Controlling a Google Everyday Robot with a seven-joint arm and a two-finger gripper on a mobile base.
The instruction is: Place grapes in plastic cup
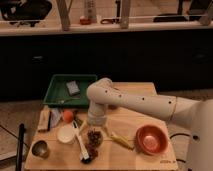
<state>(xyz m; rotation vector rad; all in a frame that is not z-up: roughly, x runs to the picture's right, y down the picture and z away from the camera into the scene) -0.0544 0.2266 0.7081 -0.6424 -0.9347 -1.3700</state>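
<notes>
We see the grapes [93,138] on the table [130,155], their bunch running toward the near edge. The gripper [95,126] hangs directly above them. The brush [81,147] lies just left, a white bowl [66,134] beyond, a banana [120,141] and an orange bowl [150,139] to the right.

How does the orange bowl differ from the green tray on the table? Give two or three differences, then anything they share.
The bowl is round; the tray is rectangular. The bowl is orange and sits at the table's front right; the tray is green and sits at the back left. The bowl looks empty; the tray holds a small grey block. Both are open containers resting on the wooden table. The claw hangs over the grapes, between them.
</notes>
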